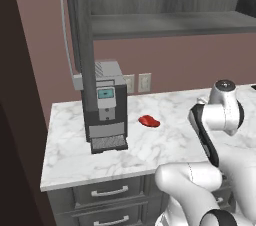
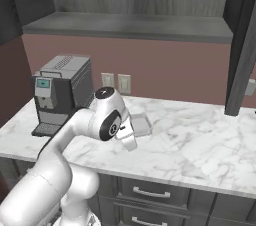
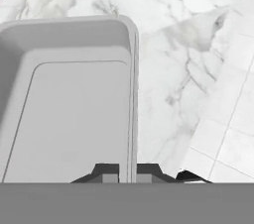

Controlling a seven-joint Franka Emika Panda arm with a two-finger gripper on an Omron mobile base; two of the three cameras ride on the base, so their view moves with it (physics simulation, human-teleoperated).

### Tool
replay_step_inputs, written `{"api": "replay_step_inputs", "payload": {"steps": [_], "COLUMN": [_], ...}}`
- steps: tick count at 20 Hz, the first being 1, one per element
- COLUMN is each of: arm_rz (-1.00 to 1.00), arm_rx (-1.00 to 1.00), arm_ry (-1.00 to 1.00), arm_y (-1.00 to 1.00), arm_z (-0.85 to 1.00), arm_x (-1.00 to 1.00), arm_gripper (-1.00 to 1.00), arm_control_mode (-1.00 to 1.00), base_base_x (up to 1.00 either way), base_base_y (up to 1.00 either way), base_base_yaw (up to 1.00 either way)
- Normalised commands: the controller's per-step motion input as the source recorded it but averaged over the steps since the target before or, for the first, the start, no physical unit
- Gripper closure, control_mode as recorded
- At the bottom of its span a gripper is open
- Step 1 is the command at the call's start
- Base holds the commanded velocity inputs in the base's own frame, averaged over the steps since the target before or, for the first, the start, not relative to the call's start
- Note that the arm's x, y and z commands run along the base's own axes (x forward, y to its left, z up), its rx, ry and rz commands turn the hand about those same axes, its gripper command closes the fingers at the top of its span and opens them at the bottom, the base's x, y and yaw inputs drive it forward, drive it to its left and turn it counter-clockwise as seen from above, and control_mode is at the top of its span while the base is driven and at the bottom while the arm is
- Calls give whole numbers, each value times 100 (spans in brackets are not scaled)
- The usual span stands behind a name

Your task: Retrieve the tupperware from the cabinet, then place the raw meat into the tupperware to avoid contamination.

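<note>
**Tupperware clamped by its rim above the marble counter**

In the hand view the gripper (image 3: 127,171) has its two dark fingertips pressed together on one side wall of the tupperware (image 3: 69,104) — one tip inside the rim, one outside. The container is shallow, whitish and translucent, with veined marble counter (image 3: 168,44) beneath it. In the right base view the tupperware (image 2: 141,122) shows just beyond the arm's wrist, over the middle of the counter. The raw meat (image 1: 149,121) lies flat on the marble to the right of the coffee machine (image 1: 105,105), near it but not touching. The cabinet (image 1: 165,0) hangs above — its door (image 1: 82,40) stands swung open, with the silver bar handle (image 1: 65,30) on its left face.
</note>
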Motion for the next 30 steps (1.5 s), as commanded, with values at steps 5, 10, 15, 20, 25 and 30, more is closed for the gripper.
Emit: {"api": "replay_step_inputs", "payload": {"steps": [5,10,15,20,25,30], "arm_rz": [8,8,5,0,0,0], "arm_rx": [0,1,1,-8,-6,0], "arm_ry": [1,-1,1,8,5,0], "arm_y": [8,8,1,-10,-8,-4], "arm_z": [-51,-24,-20,-48,-34,-11], "arm_x": [60,45,44,36,24,10], "arm_gripper": [100,100,100,100,100,100], "arm_control_mode": [-100,-100,-100,-100,-100,-100], "base_base_x": [0,0,0,0,0,0], "base_base_y": [0,0,0,0,0,0], "base_base_yaw": [0,0,0,0,0,0]}}
